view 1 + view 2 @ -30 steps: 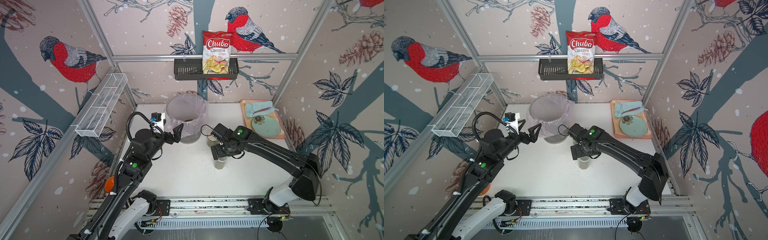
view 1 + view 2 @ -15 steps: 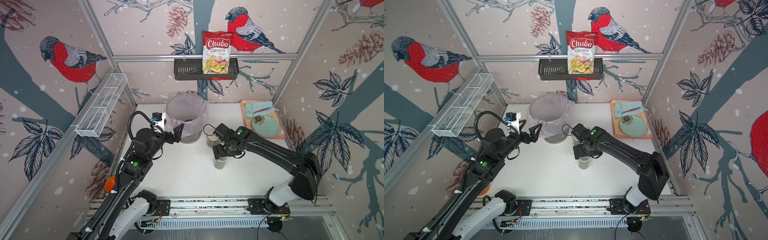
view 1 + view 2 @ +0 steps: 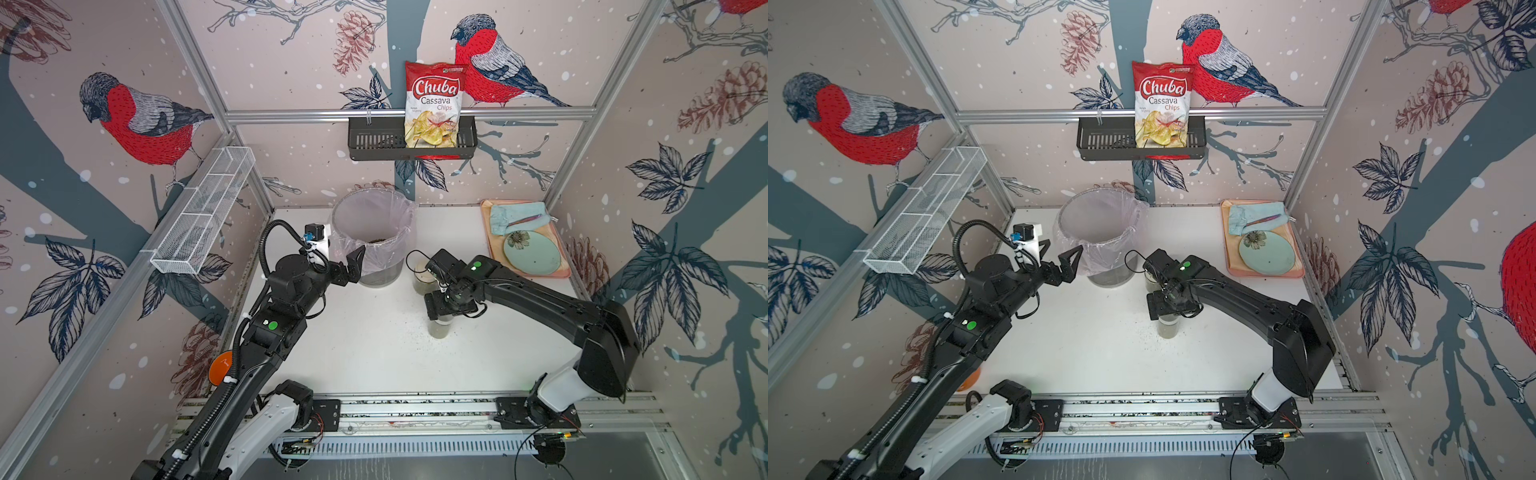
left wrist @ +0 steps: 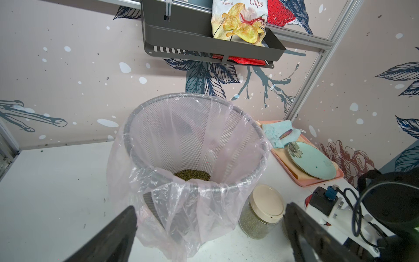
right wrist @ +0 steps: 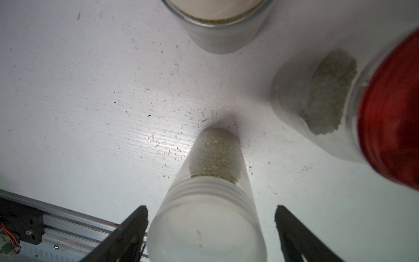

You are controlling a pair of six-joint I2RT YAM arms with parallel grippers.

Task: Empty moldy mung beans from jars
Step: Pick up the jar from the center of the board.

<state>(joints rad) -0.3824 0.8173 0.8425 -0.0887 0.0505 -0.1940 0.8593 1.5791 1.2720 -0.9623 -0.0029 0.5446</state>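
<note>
While the left gripper [image 4: 209, 212] hangs wide open beside the bin [image 3: 374, 198] left of centre in a top view, the nearer right gripper [image 5: 210, 212] sits straight above the upright white-lidded jar [image 3: 439, 329] of mung beans [image 5: 215, 156] just right of centre, jaws apart astride its rim, not yet clamped

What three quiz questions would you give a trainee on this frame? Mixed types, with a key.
1. True or false: the bin already has beans in it.
2. Which jar stands between the fingers of the right claw? A) the beige-lidded one B) the red-lidded one C) the white-lidded jar
3. Fill in: the left claw holds ____.
Key: 1 true; 2 C; 3 nothing.
</note>
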